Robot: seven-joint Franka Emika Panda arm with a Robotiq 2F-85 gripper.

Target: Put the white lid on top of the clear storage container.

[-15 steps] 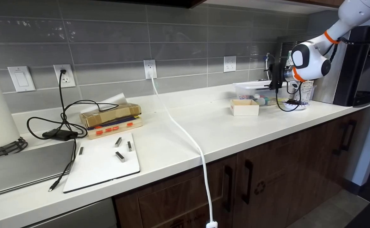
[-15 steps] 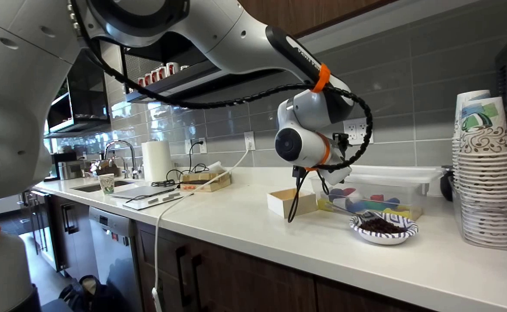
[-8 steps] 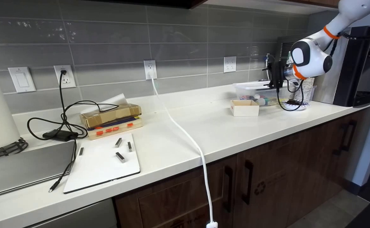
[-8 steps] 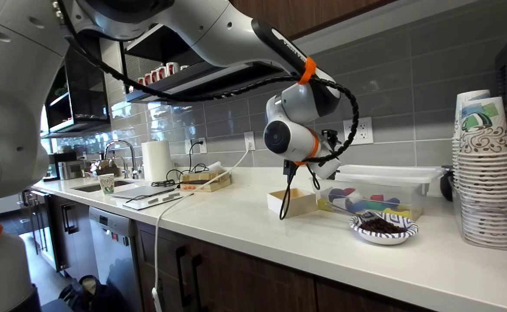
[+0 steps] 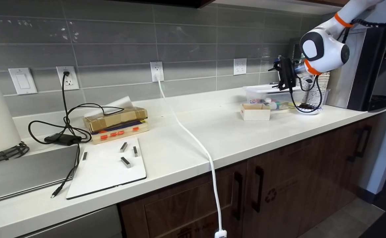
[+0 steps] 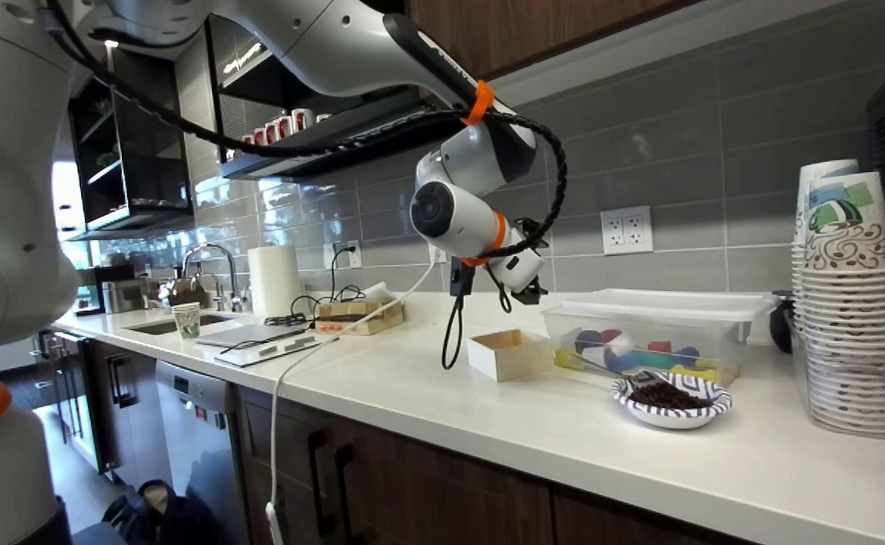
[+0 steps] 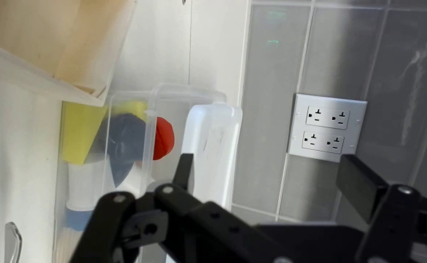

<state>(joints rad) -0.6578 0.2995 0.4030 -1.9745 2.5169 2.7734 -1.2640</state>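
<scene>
The white lid (image 6: 684, 300) lies over the top of the clear storage container (image 6: 662, 334), set toward its back. Whether it is seated cannot be told. The container holds coloured objects. In the other picture from outside, the lid (image 5: 265, 88) and container (image 5: 250, 95) are partly behind my arm. In the wrist view, turned sideways, the lid (image 7: 213, 142) stands beyond the container's rim (image 7: 150, 138). My gripper (image 7: 266, 171) is open and empty, its left fingertip overlapping the lid in view. In both exterior views the gripper (image 5: 273, 78) (image 6: 537, 261) is above the counter near the container.
A small pale wooden box (image 6: 510, 354) (image 7: 23, 65) stands beside the container. A patterned bowl (image 6: 673, 416) of dark bits with a fork is in front. Stacked cups (image 6: 851, 333) stand beyond. A white cable (image 5: 193, 137) crosses the counter. A wall outlet (image 7: 328, 128) is behind.
The arm has moved away from the container, with the gripper rising slightly and tilting. More of the lid and container shows now. The lid, container and other objects have not moved.
</scene>
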